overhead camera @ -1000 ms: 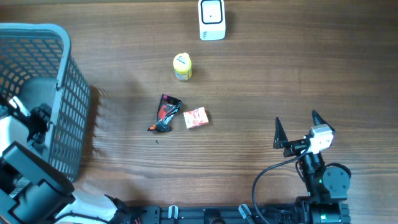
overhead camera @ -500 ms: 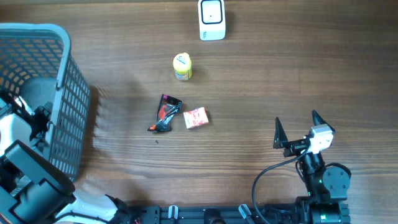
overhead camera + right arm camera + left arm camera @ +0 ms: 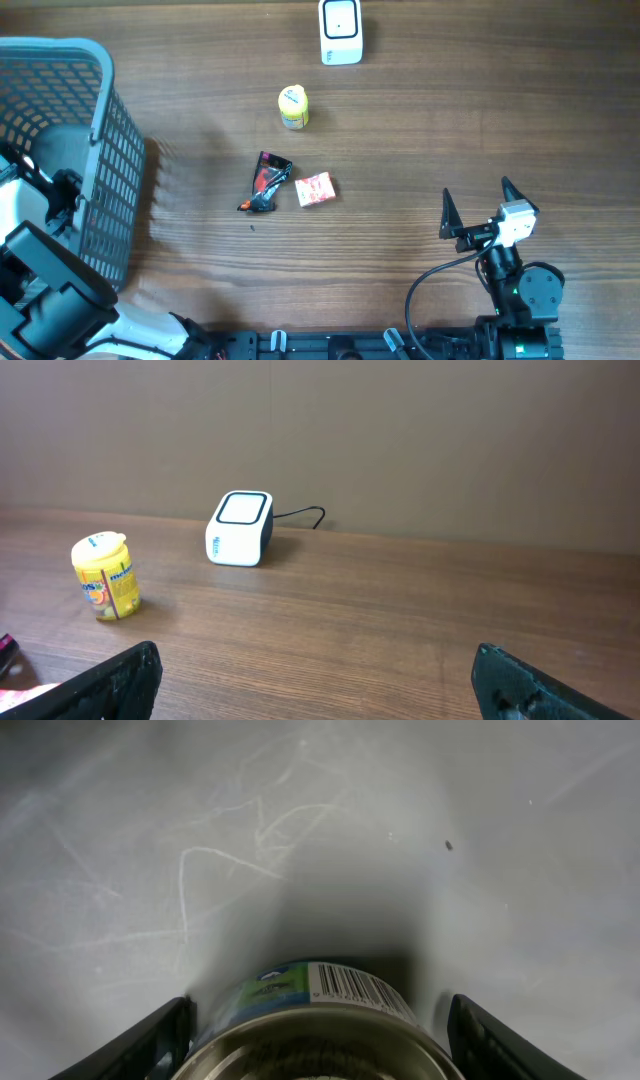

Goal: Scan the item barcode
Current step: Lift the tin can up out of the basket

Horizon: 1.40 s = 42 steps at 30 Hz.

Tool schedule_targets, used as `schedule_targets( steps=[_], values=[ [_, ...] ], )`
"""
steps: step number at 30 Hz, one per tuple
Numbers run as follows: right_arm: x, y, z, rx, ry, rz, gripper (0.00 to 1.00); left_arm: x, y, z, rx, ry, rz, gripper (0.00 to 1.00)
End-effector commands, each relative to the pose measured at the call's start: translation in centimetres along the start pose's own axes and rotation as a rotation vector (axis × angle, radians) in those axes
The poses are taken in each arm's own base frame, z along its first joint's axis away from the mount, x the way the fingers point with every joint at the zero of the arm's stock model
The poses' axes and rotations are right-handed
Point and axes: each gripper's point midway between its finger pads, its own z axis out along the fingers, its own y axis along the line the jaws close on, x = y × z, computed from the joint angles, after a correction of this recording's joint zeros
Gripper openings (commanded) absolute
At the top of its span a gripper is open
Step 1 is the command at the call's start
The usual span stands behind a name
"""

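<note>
A tin can with a blue-green label and a printed barcode lies on the scratched grey basket floor. My left gripper straddles it. The left finger is against the can's side, while the right finger stands a little off it. From overhead, my left arm reaches into the basket, and the can is hidden there. The white scanner stands at the table's far edge, and shows again as the scanner in the right wrist view. My right gripper hangs open and empty at the front right.
A yellow jar stands below the scanner. A black-red packet and a small red-white packet lie mid-table. The tall grey basket wall rises along the left. The right gripper faces bare wood.
The left arm has shifted slightly inside the basket. The right arm and the items on the table have not moved.
</note>
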Motion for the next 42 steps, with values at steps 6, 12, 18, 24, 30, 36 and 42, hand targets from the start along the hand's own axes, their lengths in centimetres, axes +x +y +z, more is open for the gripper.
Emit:
schedule_targets(
  steps=[6, 12, 18, 24, 30, 36, 42],
  values=[
    [-0.3, 0.0, 0.0, 0.002, -0.012, 0.01, 1.0, -2.6, -1.1, -4.1, 0.044, -0.039, -0.161, 0.64],
    [-0.3, 0.0, 0.0, 0.002, -0.012, 0.01, 1.0, -3.8, -2.4, -7.9, 0.133, -0.125, -0.215, 0.62],
    [-0.3, 0.0, 0.0, 0.002, -0.012, 0.01, 1.0, -4.6, -4.3, -12.3, 0.268, -0.203, -0.256, 0.6],
    [-0.3, 0.0, 0.0, 0.002, -0.012, 0.01, 1.0, -5.2, -5.9, -17.6, 0.399, -0.304, -0.292, 0.58],
    [-0.3, 0.0, 0.0, 0.002, -0.012, 0.01, 1.0, -5.7, -8.4, -23.1, 0.622, -0.364, -0.384, 0.58],
    [-0.3, 0.0, 0.0, 0.002, -0.012, 0.01, 1.0, -6.1, -11.3, -27.9, 0.881, -0.35, -0.441, 0.58],
    [-0.3, 0.0, 0.0, 0.002, -0.012, 0.01, 1.0, -6.0, -13.6, -31.2, 1.071, -0.29, -0.456, 0.57]
  ],
)
